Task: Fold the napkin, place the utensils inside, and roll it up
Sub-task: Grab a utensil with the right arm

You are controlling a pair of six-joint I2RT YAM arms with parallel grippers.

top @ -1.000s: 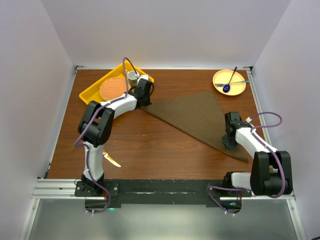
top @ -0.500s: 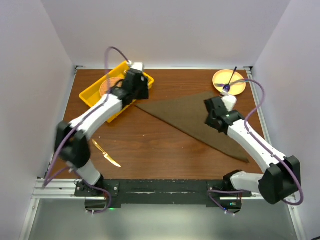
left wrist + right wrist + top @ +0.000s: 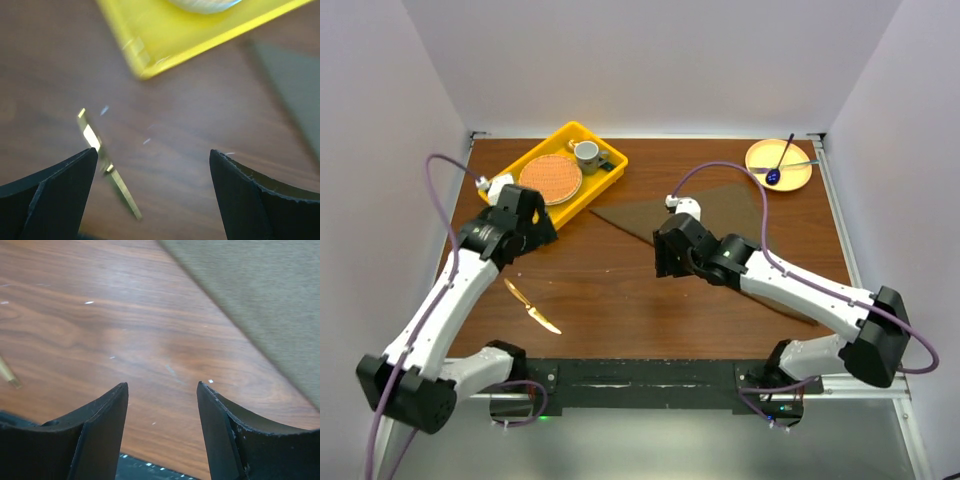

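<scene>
Gold knife [image 3: 532, 307] lies near the front edge, L side, untouched; only gold piece in view. L gripper [image 3: 153, 155] has swung back from the tray end and hovers just beyond the knife, jaws wide apart, empty. R gripper [image 3: 162, 385] has crossed from the napkin's near-R corner to mid-table [image 3: 100, 330], jaws apart, empty, beside the cloth's long edge. Napkin [image 3: 720, 212] lies flat as a triangle, centre-R, nobody holding it, so fold looks done. Next is prob. fetching the knife. Tray [image 3: 607, 172] far L, plate [image 3: 798, 181] far R.
</scene>
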